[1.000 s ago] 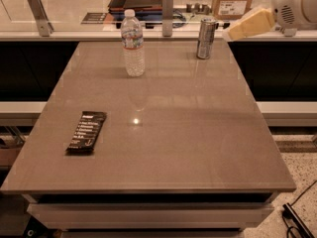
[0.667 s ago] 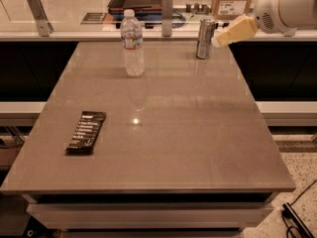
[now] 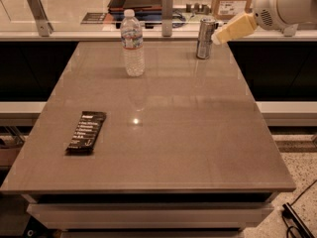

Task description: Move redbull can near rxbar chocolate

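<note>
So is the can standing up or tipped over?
Standing up. The redbull can sits upright on the table, silver top up; the gripper is close beside it.

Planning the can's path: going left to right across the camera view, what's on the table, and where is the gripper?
rxbar chocolate → water bottle → redbull can → gripper, at can height just right of the redbull can.

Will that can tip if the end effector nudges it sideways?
Likely yes: the can is tall and slim on a small base, and the end effector sits beside its top, so a high push may topple it. The glossy table probably lets it slide. Once down, it would roll.
</note>
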Tool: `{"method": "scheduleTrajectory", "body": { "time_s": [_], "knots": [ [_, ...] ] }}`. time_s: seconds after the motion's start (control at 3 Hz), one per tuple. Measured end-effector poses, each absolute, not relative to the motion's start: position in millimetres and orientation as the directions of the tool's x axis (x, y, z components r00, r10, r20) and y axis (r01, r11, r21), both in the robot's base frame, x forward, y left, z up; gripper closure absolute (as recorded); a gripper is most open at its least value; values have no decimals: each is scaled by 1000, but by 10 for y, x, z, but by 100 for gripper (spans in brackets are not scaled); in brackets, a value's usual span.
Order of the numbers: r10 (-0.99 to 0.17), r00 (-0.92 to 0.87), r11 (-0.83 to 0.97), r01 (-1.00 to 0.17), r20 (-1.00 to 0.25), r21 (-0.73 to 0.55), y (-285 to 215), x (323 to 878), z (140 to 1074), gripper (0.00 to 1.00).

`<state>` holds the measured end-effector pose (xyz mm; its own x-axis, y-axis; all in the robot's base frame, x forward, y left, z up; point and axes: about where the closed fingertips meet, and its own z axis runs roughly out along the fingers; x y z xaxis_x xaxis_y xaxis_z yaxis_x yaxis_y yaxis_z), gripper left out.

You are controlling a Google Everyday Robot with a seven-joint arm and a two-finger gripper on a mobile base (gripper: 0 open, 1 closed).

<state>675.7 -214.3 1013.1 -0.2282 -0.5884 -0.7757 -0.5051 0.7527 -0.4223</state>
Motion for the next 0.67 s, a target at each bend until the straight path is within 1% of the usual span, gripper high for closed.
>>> {"method": "scheduleTrajectory", "body": {
  "time_s": [0.67],
  "knots": [
    [-521, -218, 792, -485, -825, -371, -2191, 7105, 9871, 0]
  ]
}}
